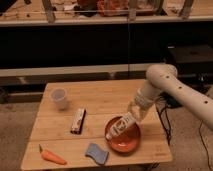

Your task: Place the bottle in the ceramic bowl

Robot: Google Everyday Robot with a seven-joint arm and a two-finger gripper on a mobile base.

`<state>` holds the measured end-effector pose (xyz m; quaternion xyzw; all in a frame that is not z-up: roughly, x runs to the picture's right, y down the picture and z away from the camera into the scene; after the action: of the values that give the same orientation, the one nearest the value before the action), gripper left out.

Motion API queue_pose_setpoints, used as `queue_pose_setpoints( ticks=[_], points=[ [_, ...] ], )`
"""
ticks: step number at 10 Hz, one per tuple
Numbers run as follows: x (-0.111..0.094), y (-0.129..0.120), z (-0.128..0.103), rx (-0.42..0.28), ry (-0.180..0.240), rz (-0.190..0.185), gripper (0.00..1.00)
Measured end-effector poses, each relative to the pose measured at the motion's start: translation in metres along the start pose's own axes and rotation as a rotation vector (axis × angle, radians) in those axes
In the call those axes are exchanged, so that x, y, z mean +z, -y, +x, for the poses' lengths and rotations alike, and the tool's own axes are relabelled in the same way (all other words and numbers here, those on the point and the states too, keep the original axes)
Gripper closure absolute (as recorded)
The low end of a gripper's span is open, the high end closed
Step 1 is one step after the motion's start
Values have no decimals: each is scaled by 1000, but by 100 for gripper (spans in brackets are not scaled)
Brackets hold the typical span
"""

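The small white bottle (pixel 119 126) with a reddish-brown label lies tilted over the orange-red ceramic bowl (pixel 126 142), its cap end pointing down-left over the bowl's left rim. My gripper (pixel 133 114) is at the bottle's upper end, just above the bowl's far right side, at the tip of the white arm (pixel 165 85) that comes in from the right. The gripper seems to hold the bottle's base. The bowl stands near the front right of the wooden table (pixel 100 100).
A white translucent cup (pixel 60 98) stands at the table's left back. A dark snack bar (pixel 77 121) lies mid-table. A carrot (pixel 52 157) lies at the front left, and a blue-grey sponge (pixel 96 153) lies left of the bowl. Dark shelving stands behind.
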<state>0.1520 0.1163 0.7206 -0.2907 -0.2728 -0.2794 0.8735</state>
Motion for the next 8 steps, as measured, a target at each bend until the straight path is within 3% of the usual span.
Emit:
queue_pose_setpoints(
  ticks=[8],
  points=[
    [2, 1, -1, -14, 11, -1, 100]
  ],
)
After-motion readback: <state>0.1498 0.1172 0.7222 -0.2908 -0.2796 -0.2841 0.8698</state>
